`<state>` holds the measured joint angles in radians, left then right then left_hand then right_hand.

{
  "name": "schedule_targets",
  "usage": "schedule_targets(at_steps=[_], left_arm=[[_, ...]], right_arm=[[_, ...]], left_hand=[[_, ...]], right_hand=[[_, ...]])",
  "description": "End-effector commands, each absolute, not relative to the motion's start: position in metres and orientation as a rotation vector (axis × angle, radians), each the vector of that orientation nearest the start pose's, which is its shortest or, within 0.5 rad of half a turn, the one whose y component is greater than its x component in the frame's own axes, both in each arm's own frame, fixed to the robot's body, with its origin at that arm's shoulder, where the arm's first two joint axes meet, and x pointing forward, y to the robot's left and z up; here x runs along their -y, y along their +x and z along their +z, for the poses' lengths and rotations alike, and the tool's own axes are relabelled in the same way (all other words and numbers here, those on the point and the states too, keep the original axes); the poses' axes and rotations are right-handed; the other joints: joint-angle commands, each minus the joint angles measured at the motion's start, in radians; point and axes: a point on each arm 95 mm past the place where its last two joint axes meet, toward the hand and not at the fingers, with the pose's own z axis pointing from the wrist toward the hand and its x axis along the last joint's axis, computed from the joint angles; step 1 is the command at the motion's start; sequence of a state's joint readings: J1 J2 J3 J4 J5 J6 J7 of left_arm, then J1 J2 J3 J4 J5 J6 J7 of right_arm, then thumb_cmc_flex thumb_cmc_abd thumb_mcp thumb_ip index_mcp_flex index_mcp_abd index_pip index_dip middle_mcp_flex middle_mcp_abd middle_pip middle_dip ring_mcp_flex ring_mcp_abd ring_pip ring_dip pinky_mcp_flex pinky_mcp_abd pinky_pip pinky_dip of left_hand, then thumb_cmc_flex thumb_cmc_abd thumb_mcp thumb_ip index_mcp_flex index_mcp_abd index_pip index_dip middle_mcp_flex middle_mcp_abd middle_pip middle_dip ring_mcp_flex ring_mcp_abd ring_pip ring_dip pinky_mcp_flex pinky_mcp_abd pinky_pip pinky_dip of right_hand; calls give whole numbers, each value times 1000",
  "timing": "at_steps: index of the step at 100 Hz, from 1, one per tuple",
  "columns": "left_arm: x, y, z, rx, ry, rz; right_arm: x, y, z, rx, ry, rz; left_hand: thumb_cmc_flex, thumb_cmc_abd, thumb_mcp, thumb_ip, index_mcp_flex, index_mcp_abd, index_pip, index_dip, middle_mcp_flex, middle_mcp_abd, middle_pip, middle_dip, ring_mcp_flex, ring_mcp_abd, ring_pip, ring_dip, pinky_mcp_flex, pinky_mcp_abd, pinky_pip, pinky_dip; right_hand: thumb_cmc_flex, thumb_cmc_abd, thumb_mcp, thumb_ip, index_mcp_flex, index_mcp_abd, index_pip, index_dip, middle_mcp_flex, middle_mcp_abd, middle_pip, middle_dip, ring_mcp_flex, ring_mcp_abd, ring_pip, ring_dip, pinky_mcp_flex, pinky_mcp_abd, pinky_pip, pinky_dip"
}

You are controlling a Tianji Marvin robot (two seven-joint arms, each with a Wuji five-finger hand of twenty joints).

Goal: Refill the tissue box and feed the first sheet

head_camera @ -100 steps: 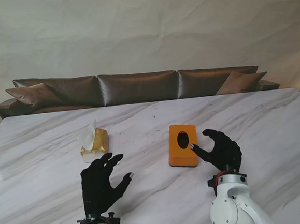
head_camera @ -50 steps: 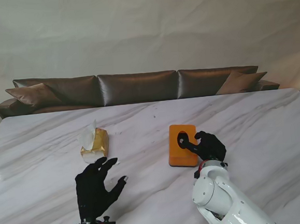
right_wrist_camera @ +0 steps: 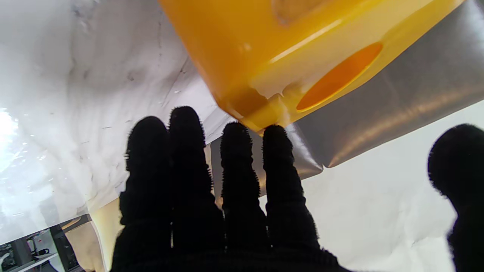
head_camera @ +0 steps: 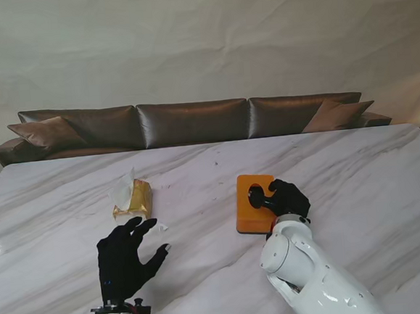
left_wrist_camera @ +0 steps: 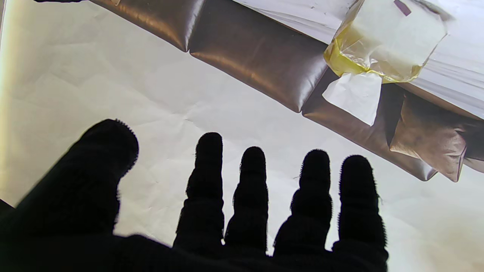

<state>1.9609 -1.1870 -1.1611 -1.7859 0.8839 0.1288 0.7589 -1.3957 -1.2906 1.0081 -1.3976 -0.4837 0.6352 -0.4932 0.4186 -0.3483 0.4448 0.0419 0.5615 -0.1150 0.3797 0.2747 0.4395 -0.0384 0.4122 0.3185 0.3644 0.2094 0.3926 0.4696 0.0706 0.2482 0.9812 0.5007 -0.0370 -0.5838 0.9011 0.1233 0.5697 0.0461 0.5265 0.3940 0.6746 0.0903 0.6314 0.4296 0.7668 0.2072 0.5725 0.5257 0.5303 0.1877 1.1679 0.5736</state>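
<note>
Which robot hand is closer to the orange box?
The right hand. It sits over the orange box, at its oval hole. The left hand hovers far off, nearer the tissue pack.

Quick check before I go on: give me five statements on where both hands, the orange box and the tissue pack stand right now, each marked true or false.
1. The right hand is at the orange tissue box, its fingers over the box's right edge by the oval opening. True.
2. The left hand holds the tissue pack. False: it is open, fingers spread, nearer to me than the pack and apart from it.
3. A white sheet sticks out of the tissue pack. True.
4. The tissue pack is already inside the orange box. False: it lies on the marble table, left of the box.
5. The orange box lies on the sofa. False: it is on the table.
</note>
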Motion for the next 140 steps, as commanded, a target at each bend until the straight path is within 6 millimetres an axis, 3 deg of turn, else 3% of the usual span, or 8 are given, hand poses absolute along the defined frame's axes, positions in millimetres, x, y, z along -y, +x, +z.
schedule_targets(at_steps=[1, 26, 63, 90, 102, 106, 114, 140], left_arm=[[35, 267, -332, -789, -1244, -1752], [35, 269, -335, -792, -1261, -1753], [32, 269, -333, -809, -1257, -1741], [33, 266, -330, -815, -1244, -1736], [35, 265, -330, -817, -1242, -1733], [35, 265, -330, -817, -1243, -1732], [34, 265, -330, -816, -1244, -1730], [33, 261, -330, -809, -1243, -1724]], right_arm=[[-39, 430, -353, -712, 1720, 1261], [-33, 444, -356, -662, 1731, 1216], [-31, 458, -363, -762, 1848, 1114], [-48, 455, -354, -902, 1807, 1170], [-62, 449, -347, -971, 1748, 1211], [-66, 446, -345, -993, 1736, 1224], [-75, 442, -342, -1043, 1723, 1251], [-98, 429, -343, -1257, 1674, 1314]], left_hand=[[9, 33, -16, 13, 3, 8, -8, -14, -3, -4, -18, -5, -18, -14, -3, -3, -12, 12, -7, 1], [9, 33, -15, 13, 2, 7, -8, -14, -3, -5, -18, -6, -18, -14, -3, -3, -12, 12, -6, 2], [9, 33, -15, 13, 6, 9, -6, -13, -2, -5, -18, -5, -18, -14, -3, -3, -13, 13, -6, 1], [7, 34, -16, 13, 6, 8, -6, -13, -1, -6, -17, -5, -17, -15, -3, -3, -13, 13, -6, 1], [7, 35, -16, 13, 6, 9, -6, -13, -1, -5, -17, -5, -17, -14, -3, -3, -13, 13, -6, 1], [7, 35, -16, 13, 5, 7, -6, -13, -2, -5, -18, -5, -17, -15, -4, -3, -13, 13, -6, 1], [6, 35, -17, 13, 6, 9, -6, -13, 0, -6, -18, -5, -17, -13, -4, -3, -13, 13, -6, 1], [7, 36, -17, 14, 6, 8, -7, -13, 0, -4, -18, -5, -16, -14, -3, -3, -13, 13, -6, 1]], right_hand=[[5, -27, 8, 29, -55, -2, 8, 20, -42, -41, 43, 46, 21, 30, 35, 15, 20, -22, 48, -8], [14, -35, 7, 34, -325, 53, 46, 66, -122, -62, 140, 142, 74, 24, 93, 36, 78, -42, 97, -16], [41, -57, 12, 38, -278, 112, 84, 46, -84, -15, 177, 144, 198, 12, 194, 67, 195, -52, 186, -20], [307, -160, 10, 136, -183, -12, 121, 36, -33, -70, 140, 124, 159, -6, 175, 59, 136, -52, 181, -46], [452, -137, -56, 246, -164, -36, 136, 39, -17, -96, 140, 120, 153, -28, 163, 51, 116, -54, 165, -42], [456, -155, 25, 292, -162, -40, 141, 38, -16, -101, 140, 119, 153, -36, 160, 50, 113, -55, 161, -41], [466, -212, 249, 118, -161, -40, 152, 34, -14, -106, 143, 117, 154, -48, 154, 46, 109, -62, 155, -39], [487, -238, 323, 82, -174, -48, 159, 33, -25, -123, 138, 112, 149, -77, 132, 36, 97, -82, 135, -45]])
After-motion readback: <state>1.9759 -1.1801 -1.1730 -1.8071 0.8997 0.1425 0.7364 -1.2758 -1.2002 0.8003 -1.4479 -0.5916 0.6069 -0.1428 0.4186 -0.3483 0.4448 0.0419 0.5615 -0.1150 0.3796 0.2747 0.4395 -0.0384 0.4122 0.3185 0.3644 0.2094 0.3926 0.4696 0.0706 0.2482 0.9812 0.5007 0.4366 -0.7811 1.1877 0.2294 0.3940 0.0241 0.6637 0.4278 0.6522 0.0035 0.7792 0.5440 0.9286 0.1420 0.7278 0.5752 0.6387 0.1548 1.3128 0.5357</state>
